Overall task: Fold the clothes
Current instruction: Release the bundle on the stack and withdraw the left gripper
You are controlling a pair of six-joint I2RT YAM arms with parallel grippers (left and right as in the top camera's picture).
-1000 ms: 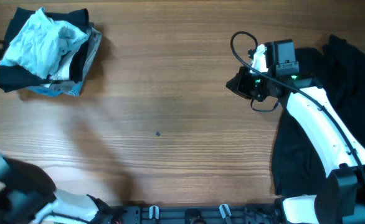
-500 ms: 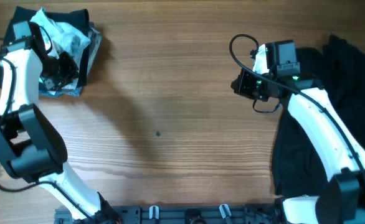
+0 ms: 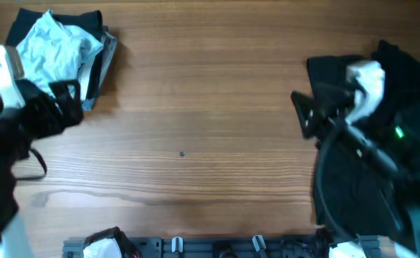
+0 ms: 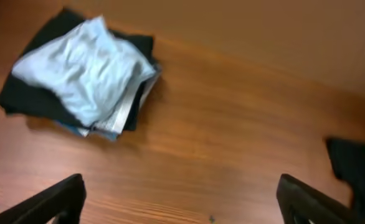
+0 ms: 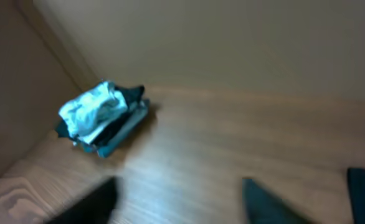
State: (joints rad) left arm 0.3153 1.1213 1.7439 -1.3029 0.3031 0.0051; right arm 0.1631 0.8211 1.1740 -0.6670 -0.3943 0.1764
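Nearest the robot's base, along the right-hand edge of the bare brown wooden table [image 3: 196, 86], lies a loose black cloth garment [image 3: 339, 208]. It is spread unevenly, unfolded, and runs past the table's side. A little farther in, the right gripper [image 5: 179, 185] hangs above the wood at the garment's inner border. Its fingers are parted with nothing between them, though its own camera view is blurred. Level with it on the other side, the left gripper [image 4: 181, 182] hovers over the left part of the table, jaws spread wide and empty, with only air between its fingers. Farthest off, in the far left corner, sits a stack: a crumpled pale sky-blue T-shirt [image 3: 56, 46] on top of folded black cloth shirts [image 3: 88, 18]. A thin grey and blue edge shows on the stack's inner side. The blue shirt looks bunched rather than flat.

The step in hand appears to be fetching the black garment and laying it out on the open middle of the table. To do it well, each gripper should pinch a single layer at an outer edge, well apart from the other, ideally at the shoulders or the hem corners. Grabbing a handful from the middle would only bunch the cloth. Both arms should then draw it sideways together, keeping the cloth taut between them so it lands flat. The left arm should stay clear of the corner stack, since a brush could topple the loose blue shirt.
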